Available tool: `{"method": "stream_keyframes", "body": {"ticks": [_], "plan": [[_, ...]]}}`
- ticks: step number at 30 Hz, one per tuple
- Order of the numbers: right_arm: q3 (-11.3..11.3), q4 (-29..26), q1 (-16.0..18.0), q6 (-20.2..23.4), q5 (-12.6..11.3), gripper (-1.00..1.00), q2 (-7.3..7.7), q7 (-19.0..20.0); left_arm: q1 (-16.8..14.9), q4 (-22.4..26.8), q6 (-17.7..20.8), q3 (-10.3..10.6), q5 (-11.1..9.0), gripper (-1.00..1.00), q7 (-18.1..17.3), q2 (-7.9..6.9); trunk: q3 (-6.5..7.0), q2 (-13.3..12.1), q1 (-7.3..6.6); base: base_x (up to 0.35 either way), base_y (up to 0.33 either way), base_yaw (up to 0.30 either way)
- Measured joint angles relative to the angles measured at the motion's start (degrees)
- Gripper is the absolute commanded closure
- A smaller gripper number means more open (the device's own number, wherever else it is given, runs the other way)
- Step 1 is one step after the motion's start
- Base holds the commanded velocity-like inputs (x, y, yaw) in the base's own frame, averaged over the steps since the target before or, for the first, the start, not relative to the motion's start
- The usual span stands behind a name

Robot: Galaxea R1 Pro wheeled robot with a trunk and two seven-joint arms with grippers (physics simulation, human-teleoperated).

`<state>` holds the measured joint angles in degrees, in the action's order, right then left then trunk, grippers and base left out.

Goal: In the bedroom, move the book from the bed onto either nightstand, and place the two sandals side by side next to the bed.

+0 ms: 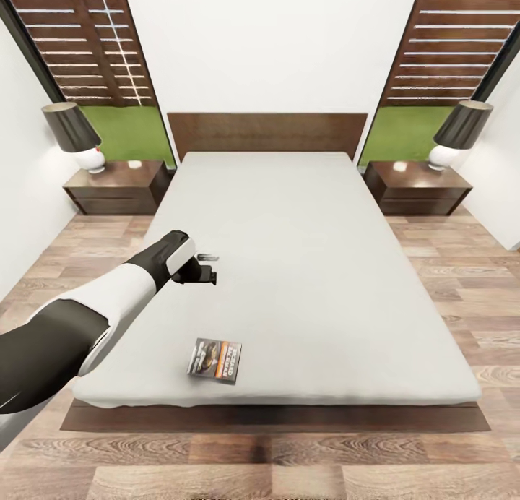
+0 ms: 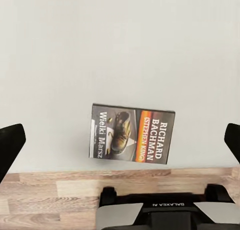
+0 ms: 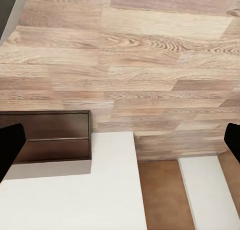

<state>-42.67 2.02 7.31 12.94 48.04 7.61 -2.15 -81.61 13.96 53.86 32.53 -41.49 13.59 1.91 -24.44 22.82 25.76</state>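
The book (image 1: 214, 360) lies flat on the bed's grey mattress (image 1: 303, 269), near its front edge and left of centre. Its dark cover with an orange band (image 2: 132, 132) faces up. My left gripper (image 1: 209, 266) hovers open above the mattress, a little beyond the book toward the headboard. In the left wrist view the book sits between the spread fingertips (image 2: 11, 145) of the left gripper (image 2: 121, 142), well below them. My right gripper (image 3: 120, 142) is open over the plank floor, holding nothing. A nightstand (image 1: 115, 186) stands left of the bed and another (image 1: 419, 186) right. The sandals are out of view.
Each nightstand carries a lamp with a dark shade (image 1: 72, 128) (image 1: 462, 126). Wood-plank floor (image 1: 462, 283) runs along both sides and the foot of the bed. The dark platform frame (image 1: 274, 417) juts out below the mattress. Windows flank the headboard (image 1: 267, 133).
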Motion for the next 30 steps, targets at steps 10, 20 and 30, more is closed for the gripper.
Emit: {"method": "stream_keyframes", "body": {"ticks": [10, 20, 30], "plan": [[0.00, 0.00, -0.07, 0.02, 0.00, -1.00, 0.00, 0.00, 0.00, -0.02, -0.49, 0.11, 0.00, -1.00, -0.02, -0.18, -0.95, 0.00, 0.00, 0.000, 0.000, 0.000], [-0.05, 0.00, -0.66, 0.00, -0.01, -1.00, 0.15, 0.00, 0.00, -0.03, -2.73, 0.21, 0.00, -1.00, 0.00, -0.29, -1.89, 0.00, 0.00, 0.000, 0.000, 0.000], [-0.08, 0.00, -0.77, 0.07, 0.00, -1.00, 0.07, 0.00, 0.00, -0.04, -5.60, 0.25, 0.00, -1.00, -0.10, -0.35, -2.84, 0.00, 0.00, 0.000, 0.000, 0.000]]}}
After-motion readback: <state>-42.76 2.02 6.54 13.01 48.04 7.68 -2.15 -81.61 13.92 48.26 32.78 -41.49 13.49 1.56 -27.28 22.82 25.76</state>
